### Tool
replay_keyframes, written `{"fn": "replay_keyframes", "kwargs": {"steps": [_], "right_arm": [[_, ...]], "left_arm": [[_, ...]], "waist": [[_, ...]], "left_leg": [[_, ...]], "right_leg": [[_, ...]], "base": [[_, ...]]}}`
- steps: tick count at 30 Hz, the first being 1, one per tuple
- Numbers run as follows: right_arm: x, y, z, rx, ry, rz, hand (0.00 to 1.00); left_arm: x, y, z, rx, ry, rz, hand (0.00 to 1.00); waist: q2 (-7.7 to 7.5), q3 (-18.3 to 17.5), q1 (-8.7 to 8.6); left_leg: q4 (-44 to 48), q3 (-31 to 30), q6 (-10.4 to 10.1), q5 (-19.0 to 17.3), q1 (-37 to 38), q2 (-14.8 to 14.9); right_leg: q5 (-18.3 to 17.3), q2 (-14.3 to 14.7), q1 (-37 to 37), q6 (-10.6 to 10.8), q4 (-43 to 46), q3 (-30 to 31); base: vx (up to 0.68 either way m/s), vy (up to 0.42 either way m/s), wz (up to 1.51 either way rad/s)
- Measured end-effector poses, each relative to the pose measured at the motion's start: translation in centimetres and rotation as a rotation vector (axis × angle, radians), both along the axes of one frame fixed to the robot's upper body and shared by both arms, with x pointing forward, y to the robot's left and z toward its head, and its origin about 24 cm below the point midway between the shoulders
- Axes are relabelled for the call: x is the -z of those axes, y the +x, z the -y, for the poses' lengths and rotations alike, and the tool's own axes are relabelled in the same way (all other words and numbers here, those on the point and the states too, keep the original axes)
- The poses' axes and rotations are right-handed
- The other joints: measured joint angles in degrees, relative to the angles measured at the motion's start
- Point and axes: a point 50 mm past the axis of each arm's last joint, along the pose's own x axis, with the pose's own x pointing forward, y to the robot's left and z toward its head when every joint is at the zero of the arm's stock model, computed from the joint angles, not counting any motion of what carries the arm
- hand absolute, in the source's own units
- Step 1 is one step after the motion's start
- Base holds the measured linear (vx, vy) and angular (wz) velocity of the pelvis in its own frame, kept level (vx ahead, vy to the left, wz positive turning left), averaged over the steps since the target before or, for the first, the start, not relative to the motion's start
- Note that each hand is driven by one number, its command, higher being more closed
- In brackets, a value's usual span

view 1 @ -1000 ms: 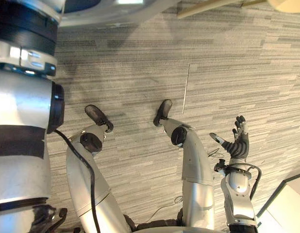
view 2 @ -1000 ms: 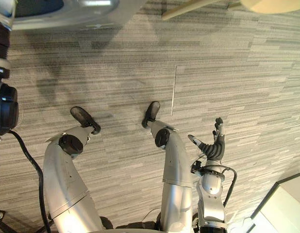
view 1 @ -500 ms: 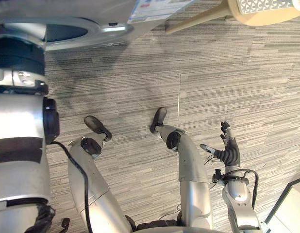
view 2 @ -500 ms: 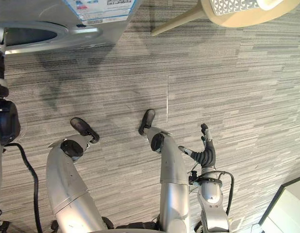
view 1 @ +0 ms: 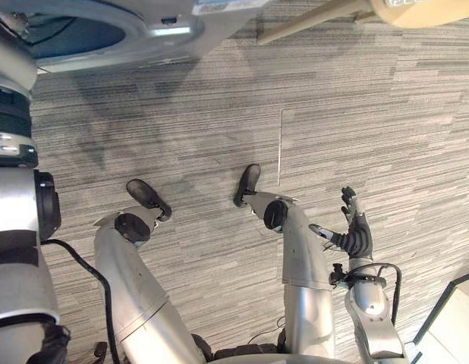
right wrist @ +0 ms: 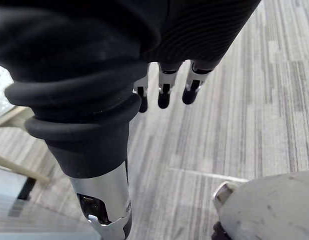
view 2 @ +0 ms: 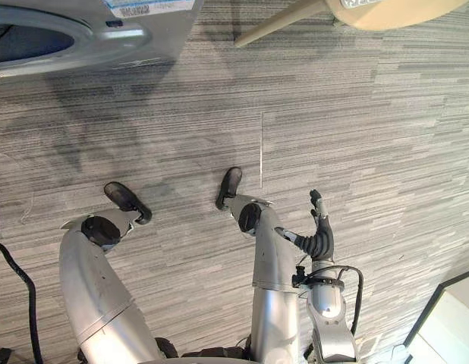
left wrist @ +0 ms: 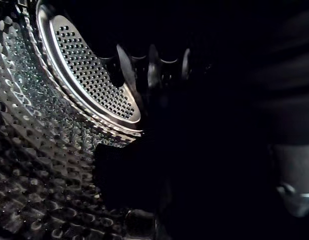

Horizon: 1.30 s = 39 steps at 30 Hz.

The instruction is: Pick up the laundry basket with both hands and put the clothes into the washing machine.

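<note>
A grey striped carpet floor [view 1: 386, 136] is seen, with a pale wooden stool leg [view 2: 276, 24] at its far edge. Since a second ago the head view has been shifted, so the round opening of the grey metal washing machine [view 1: 174, 34] is brought into sight, and loading is judged under way. The left hand [left wrist: 153, 65] is shown inside the shiny perforated steel drum [left wrist: 79, 75]; its grasp cannot be told in the dark. A black mass there may be clothes. The right hand [view 1: 354, 236] is held spread and empty.
</note>
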Motion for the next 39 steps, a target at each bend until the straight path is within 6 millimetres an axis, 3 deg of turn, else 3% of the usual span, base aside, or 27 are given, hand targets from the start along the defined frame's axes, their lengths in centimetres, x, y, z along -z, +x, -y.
{"fn": "replay_keyframes", "kwargs": {"steps": [5,8,10,15,19,21,25,28,36,39], "right_arm": [[-0.2,0.3,-0.8,-0.016,0.009,0.015,0.00],[-0.2,0.4,-1.0,-0.021,0.011,0.014,0.00],[-0.1,0.4,-1.1,-0.016,0.018,0.010,0.00],[0.8,0.3,-1.1,-0.003,0.005,-0.026,0.00],[1.4,0.1,-1.0,0.005,0.003,-0.056,0.00],[1.5,0.2,-1.0,0.010,0.008,-0.069,0.00],[1.8,0.1,-0.7,0.040,0.027,-0.097,0.00],[1.9,0.1,-0.4,0.052,0.028,-0.114,0.00],[2.0,0.1,-0.7,0.059,0.041,-0.125,0.00],[2.1,0.1,-0.6,0.064,0.040,-0.129,0.00]], "left_arm": [[0.2,0.3,0.4,0.097,-0.182,0.092,0.00],[-0.5,0.0,2.5,0.232,-0.229,0.206,0.00],[0.1,0.1,3.0,0.274,-0.250,0.234,0.00],[4.9,1.5,2.8,0.354,-0.389,0.227,0.00],[8.9,2.0,2.5,0.399,-0.514,0.197,0.00],[10.4,1.6,2.5,0.438,-0.545,0.190,0.00],[12.9,-0.8,4.1,0.569,-0.533,0.218,0.00],[15.2,-2.0,4.8,0.604,-0.582,0.229,0.00],[19.6,-4.2,5.8,0.617,-0.712,0.246,0.00],[22.4,-5.2,6.4,0.609,-0.793,0.223,0.00]], "waist": [[-0.05,-0.03,0.27],[-0.05,-0.04,0.06],[-0.05,-0.04,0.04],[-0.02,-1.64,0.31],[0.01,-1.68,1.93],[0.01,-1.68,2.01],[0.02,-1.67,3.74],[0.86,-2.08,4.84],[1.36,-2.32,5.25],[2.26,-2.77,5.65]], "left_leg": [[0.01,-0.56,0.00,0.00,-1.08,-0.07],[-1.33,-0.61,0.00,0.00,-0.75,-1.02],[-2.17,-0.37,-0.01,0.01,0.35,-1.11],[-6.94,0.56,-2.47,1.47,4.10,-3.10],[-9.71,0.64,-2.76,4.03,4.85,-4.29],[-10.90,0.39,-2.77,5.22,4.85,-5.22],[-11.85,-0.23,-3.09,6.14,4.32,-6.01],[-11.99,-1.16,-3.18,6.57,2.30,-6.36],[-12.18,-2.06,-2.89,7.72,0.98,-8.05],[-11.86,-2.13,-2.88,7.70,1.49,-8.06]], "right_leg": [[-0.10,-0.38,-1.14,-0.17,1.66,-0.06],[-0.10,-1.21,-0.80,-0.18,1.31,-0.66],[-0.11,-1.21,0.28,-0.18,0.54,-0.95],[-0.12,-1.31,3.32,-0.20,-3.04,-1.48],[0.12,-1.55,3.99,-1.16,-4.58,-2.09],[0.20,-2.21,3.99,-1.39,-4.50,-2.58],[0.36,-2.38,3.53,-1.67,-4.44,-2.90],[0.38,-2.70,2.37,-1.72,-4.32,-3.63],[-0.20,-4.22,1.54,-2.35,-3.07,-4.36],[-0.23,-4.28,1.78,-2.36,-2.62,-4.05]], "base": [[-0.01,-0.031,0.09],[-0.03,-0.017,0.16],[-0.03,-0.023,0.15],[-0.05,-0.037,0.20],[-0.08,-0.053,0.22],[-0.07,-0.050,0.27],[-0.06,-0.036,0.09],[-0.03,-0.014,0.05],[0.00,0.000,0.11],[0.00,0.000,0.00]]}}
